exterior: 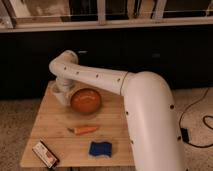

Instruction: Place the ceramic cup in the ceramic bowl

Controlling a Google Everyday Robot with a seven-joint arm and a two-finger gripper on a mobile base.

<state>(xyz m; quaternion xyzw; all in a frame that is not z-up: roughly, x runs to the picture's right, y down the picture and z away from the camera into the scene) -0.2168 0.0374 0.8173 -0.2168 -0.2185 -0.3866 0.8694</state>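
The orange-brown ceramic bowl (86, 100) sits at the back middle of the wooden table (50, 122). My white arm reaches over from the right and bends down at the table's back left. The gripper (60, 93) hangs there, right beside the bowl's left rim. A small off-white shape at the gripper looks like the ceramic cup (55, 89). It is partly hidden by the wrist, and I cannot tell whether it is held or resting on the table.
An orange carrot (84, 130) lies in front of the bowl. A blue sponge (100, 148) sits near the front edge. A dark packet with a white end (45, 153) lies at the front left corner. Dark cabinets stand behind, and a cable (202, 120) lies on the floor to the right.
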